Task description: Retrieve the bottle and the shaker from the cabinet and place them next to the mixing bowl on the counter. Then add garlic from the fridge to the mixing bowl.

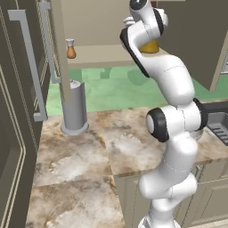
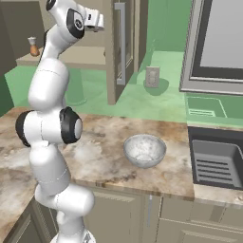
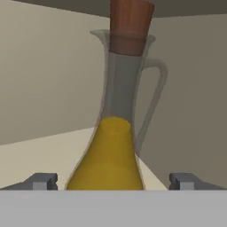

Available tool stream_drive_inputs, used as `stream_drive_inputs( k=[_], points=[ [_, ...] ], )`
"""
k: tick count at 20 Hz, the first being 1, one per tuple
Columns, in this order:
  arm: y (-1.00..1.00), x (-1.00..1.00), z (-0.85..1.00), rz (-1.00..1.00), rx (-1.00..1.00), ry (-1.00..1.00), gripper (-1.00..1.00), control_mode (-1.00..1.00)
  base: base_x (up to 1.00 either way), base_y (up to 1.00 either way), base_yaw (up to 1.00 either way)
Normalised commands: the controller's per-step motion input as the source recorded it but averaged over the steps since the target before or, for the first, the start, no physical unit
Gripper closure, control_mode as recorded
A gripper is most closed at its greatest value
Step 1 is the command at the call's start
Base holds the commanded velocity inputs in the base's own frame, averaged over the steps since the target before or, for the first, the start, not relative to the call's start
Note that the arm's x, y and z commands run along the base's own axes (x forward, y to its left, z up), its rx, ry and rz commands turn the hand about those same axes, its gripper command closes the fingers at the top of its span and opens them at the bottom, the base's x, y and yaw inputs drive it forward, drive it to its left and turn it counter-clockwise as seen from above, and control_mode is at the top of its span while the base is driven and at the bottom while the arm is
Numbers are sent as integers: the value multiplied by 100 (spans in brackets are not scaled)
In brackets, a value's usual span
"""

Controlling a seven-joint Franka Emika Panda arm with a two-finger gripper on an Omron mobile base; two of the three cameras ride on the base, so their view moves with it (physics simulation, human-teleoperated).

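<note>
In the hand view the bottle (image 3: pixel 113 155) stands close in front on the tan shelf of the cabinet (image 3: pixel 40 150). It is clear glass with golden liquid and a brown cork. My gripper (image 3: pixel 114 182) is open, one fingertip (image 3: pixel 42 181) on each side of the bottle's base, not touching it. A bit of the bottle (image 1: pixel 150 46) shows behind my arm. The small orange-brown shaker (image 1: pixel 70 49) stands at the shelf's left end, also seen from the right (image 2: pixel 33 47). The mixing bowl (image 2: pixel 144 150) sits on the marble counter (image 2: pixel 104 135), below and to the right of my raised gripper (image 2: pixel 99 21).
A tall grey cylinder (image 1: pixel 74 109) stands on the counter under the shelf. The dark fridge (image 1: pixel 18 116) with bar handles is at the left. An open cabinet door (image 2: pixel 121 47) hangs beside my hand. A sink (image 2: pixel 216 163) and a window (image 2: pixel 220 42) are at the right.
</note>
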Motion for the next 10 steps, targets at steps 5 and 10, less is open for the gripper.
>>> stream_drive_inputs(
  k=[5,10],
  points=[
    [-8,63,-19,0,-7,-1,-100,-100,0,0,0],
    [-5,59,10,0,0,0,-100,-100,0,0,0]
  ],
)
